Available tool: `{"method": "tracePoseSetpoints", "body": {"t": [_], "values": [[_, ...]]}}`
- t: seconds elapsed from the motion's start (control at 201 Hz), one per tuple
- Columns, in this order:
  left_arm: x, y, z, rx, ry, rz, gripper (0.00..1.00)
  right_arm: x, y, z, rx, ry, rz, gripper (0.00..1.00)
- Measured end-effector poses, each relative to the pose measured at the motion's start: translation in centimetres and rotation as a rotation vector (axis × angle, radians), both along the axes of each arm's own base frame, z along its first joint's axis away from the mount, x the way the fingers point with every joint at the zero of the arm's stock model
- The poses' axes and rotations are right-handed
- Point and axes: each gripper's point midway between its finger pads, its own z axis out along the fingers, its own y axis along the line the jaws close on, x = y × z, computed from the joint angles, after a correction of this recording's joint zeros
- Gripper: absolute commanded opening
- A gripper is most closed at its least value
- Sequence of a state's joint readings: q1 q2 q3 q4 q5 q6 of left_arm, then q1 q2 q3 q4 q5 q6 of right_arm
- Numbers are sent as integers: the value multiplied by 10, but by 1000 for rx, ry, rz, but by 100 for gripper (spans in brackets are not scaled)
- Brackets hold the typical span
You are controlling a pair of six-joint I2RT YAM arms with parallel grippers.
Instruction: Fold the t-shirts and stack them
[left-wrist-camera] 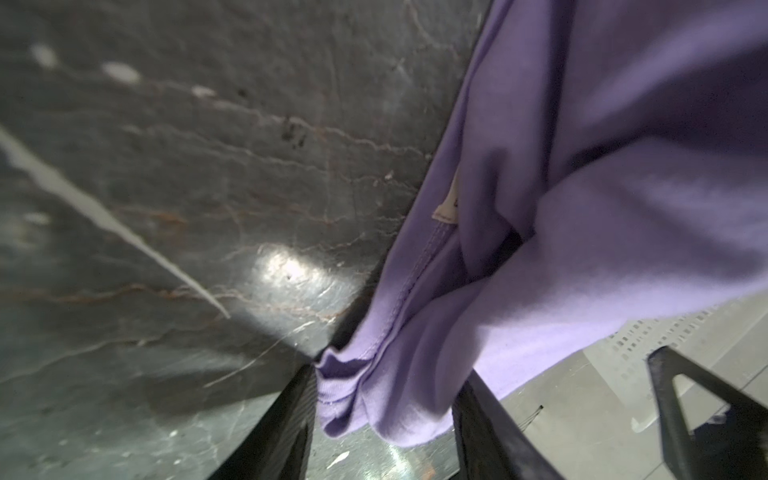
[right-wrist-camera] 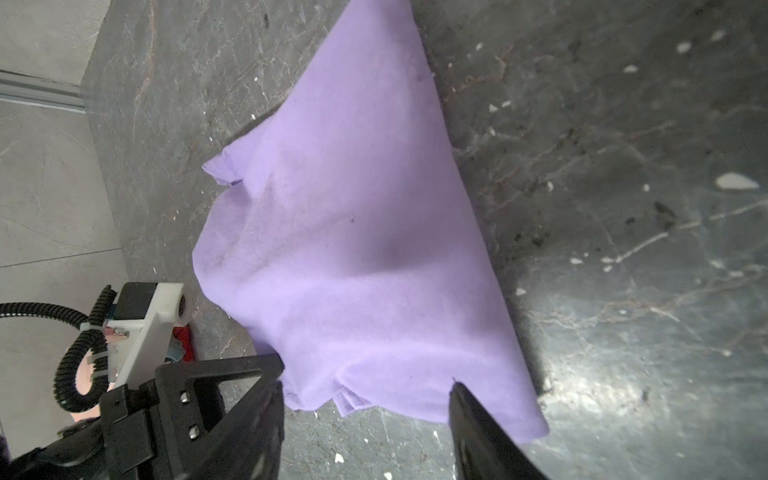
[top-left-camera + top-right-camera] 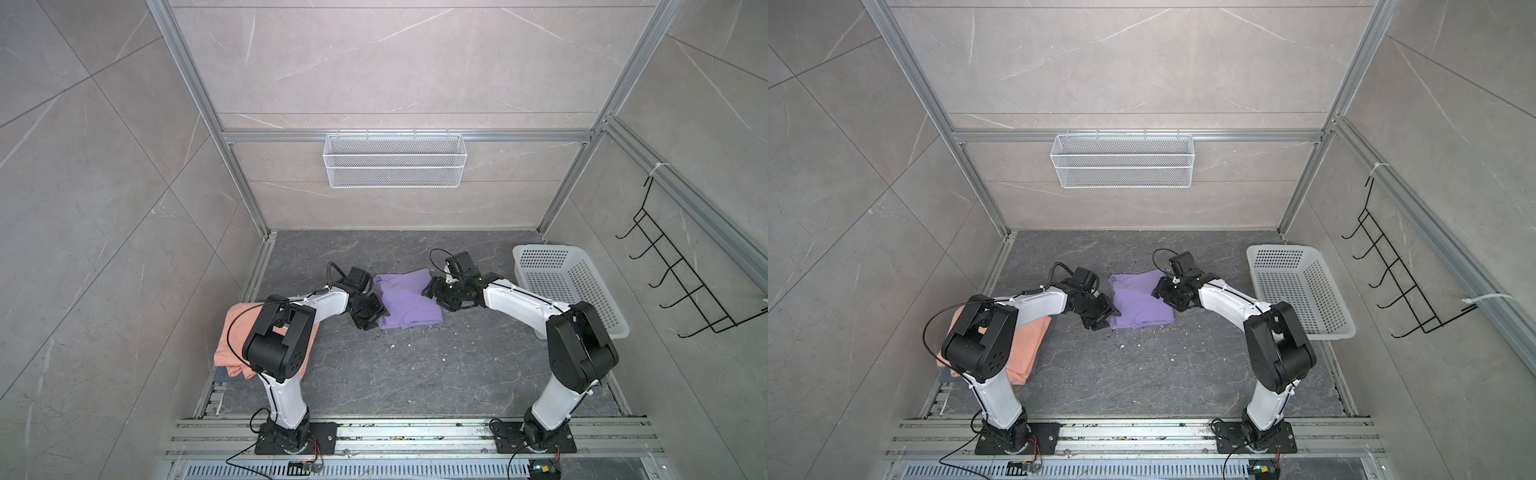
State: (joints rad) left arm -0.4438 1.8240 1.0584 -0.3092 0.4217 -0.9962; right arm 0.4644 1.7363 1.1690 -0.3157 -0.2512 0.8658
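A lavender t-shirt [image 3: 409, 303] [image 3: 1140, 303] lies folded in the middle of the dark table, with a small pale tag showing. My left gripper [image 3: 372, 318] [image 3: 1104, 318] is at its left near corner. In the left wrist view that gripper [image 1: 390, 370] is open, and a loose bunch of lavender cloth [image 1: 582, 208] lies between its fingers. My right gripper [image 3: 432, 291] [image 3: 1158, 291] is at the shirt's right edge. It is open [image 2: 368, 380] and straddles the hem of the lavender shirt [image 2: 353, 228]. A salmon t-shirt [image 3: 232, 340] [image 3: 1027, 353] lies folded at the table's left, partly hidden by my left arm.
A white perforated plastic basket [image 3: 594, 291] [image 3: 1320, 291] stands at the table's right side behind my right arm. A white wire basket [image 3: 395, 160] hangs on the back wall and a black hook rack [image 3: 685, 282] on the right wall. Small white specks dot the table.
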Motion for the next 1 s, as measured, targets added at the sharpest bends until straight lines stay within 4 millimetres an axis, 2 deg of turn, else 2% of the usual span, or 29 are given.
{"method": "tracePoseSetpoints", "body": {"t": [0.139, 0.284, 0.324, 0.483, 0.607, 0.806, 0.996], "values": [[-3, -6, -3, -21, 15, 16, 34, -8, -4, 12, 30, -3, -35, 65], [-5, -13, -6, -37, 28, 21, 5, -19, -9, 26, 73, -10, -79, 69], [-5, -15, -6, -43, 30, 24, 0, -23, -11, 26, 88, -6, -96, 70], [-5, -23, -2, -62, 33, 34, 0, -44, -14, 9, 174, 69, -187, 72], [-3, -34, 11, -85, 24, 36, 0, -58, -2, -2, 218, 128, -228, 74], [-1, -59, 47, -168, -22, 33, 0, -64, 27, 3, 325, 145, -282, 74], [-3, -77, 59, -211, -28, 30, 0, -65, 37, -8, 346, 186, -352, 76]]}}
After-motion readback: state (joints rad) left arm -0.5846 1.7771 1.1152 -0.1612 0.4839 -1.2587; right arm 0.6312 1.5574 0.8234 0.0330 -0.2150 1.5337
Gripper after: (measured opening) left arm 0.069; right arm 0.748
